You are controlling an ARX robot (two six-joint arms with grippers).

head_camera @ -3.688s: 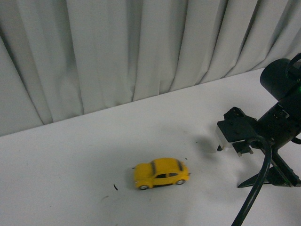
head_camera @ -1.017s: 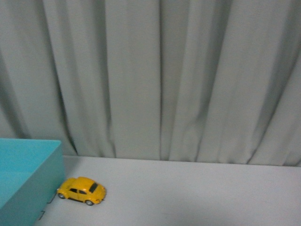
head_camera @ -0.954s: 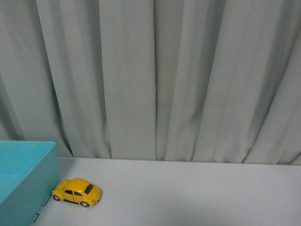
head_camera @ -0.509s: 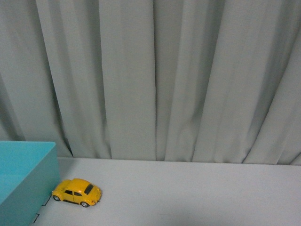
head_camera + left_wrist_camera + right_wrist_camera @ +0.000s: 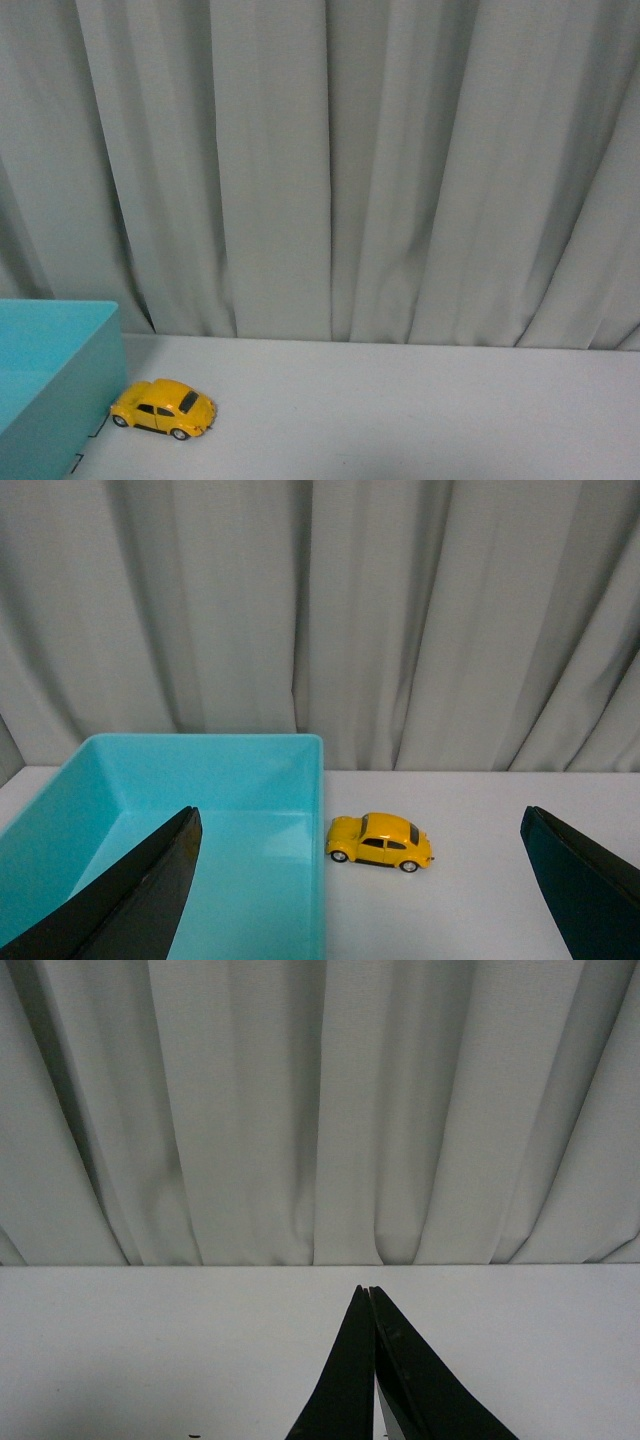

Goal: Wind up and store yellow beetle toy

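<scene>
The yellow beetle toy (image 5: 163, 408) stands on its wheels on the white table, close beside the outer wall of a teal bin (image 5: 55, 375). Whether it touches the wall I cannot tell. In the left wrist view the beetle toy (image 5: 380, 841) lies ahead of my left gripper (image 5: 360, 810), which is open wide with nothing between its dark fingers (image 5: 135, 895); the bin's rim (image 5: 321, 780) is next to the car. My right gripper (image 5: 366, 1290) is shut, empty, over bare table, pointing at the curtain. Neither arm shows in the front view.
A grey pleated curtain (image 5: 330, 170) hangs along the table's far edge. The teal bin's inside (image 5: 200, 840) holds nothing that I can see. White tabletop (image 5: 420, 410) stretches to the right of the car.
Over the last second the front view shifted slightly, then held still. 3.7 s ago the car stood mid-table with the right arm in view; now it is beside the bin and no arm shows.
</scene>
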